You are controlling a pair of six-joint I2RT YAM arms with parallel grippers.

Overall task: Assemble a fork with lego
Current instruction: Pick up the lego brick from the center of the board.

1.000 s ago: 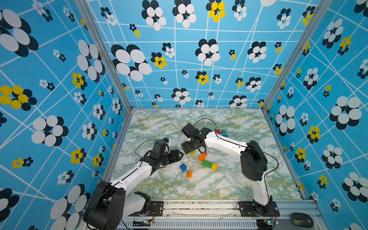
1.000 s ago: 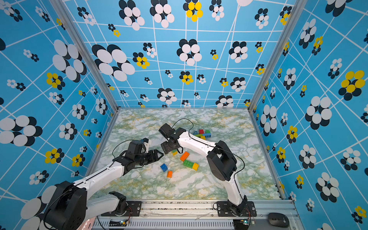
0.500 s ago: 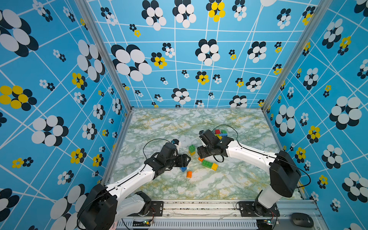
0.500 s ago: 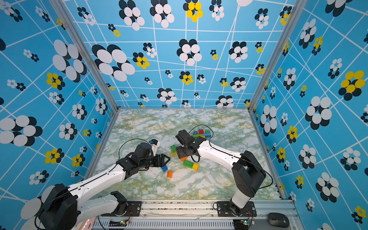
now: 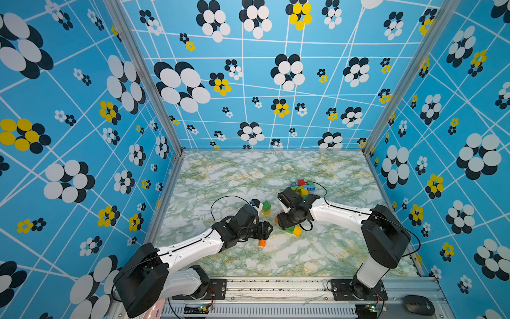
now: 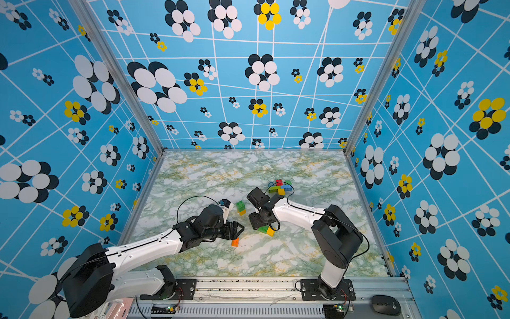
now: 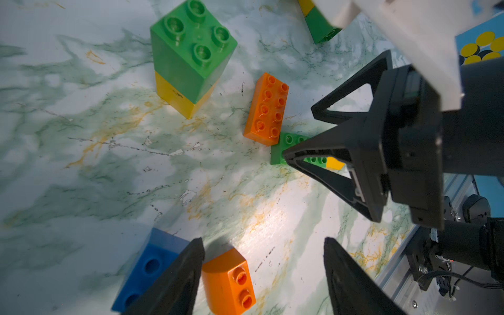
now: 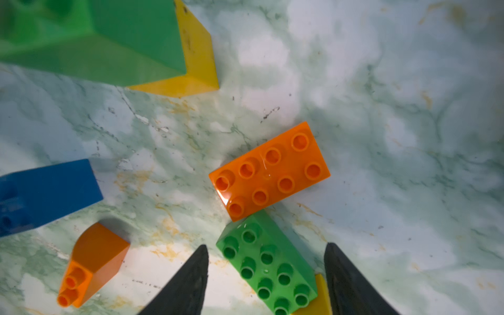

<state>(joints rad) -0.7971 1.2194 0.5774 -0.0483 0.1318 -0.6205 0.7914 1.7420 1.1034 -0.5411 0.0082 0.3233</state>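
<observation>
My left gripper (image 7: pixel 263 272) is open, low over the marble table (image 5: pixel 317 256). A small orange sloped lego brick (image 7: pixel 229 281) lies between its fingers, close to one of them; a blue brick (image 7: pixel 147 270) sits just outside. My right gripper (image 8: pixel 266 275) is open, straddling a green oblong brick (image 8: pixel 267 270) joined to a yellow one (image 8: pixel 319 300), with gaps on both sides. An orange oblong brick (image 8: pixel 270 170) touches the green brick's far end. In both top views the grippers (image 5: pixel 266 230) (image 5: pixel 281 222) face each other mid-table. The blue brick is hidden there.
A green brick stacked on a yellow one (image 5: pixel 266 207) stands just behind the left gripper. A pile of red, blue, yellow and green bricks (image 5: pixel 302 187) lies behind the right arm. Patterned walls enclose the table; a metal rail (image 5: pixel 276 284) and a mouse (image 5: pixel 419 305) are at the front.
My right gripper swung from the left of the bricks toward the front, over the green-and-yellow brick, and its jaws narrowed. My left gripper moved right, down over the small orange brick.
</observation>
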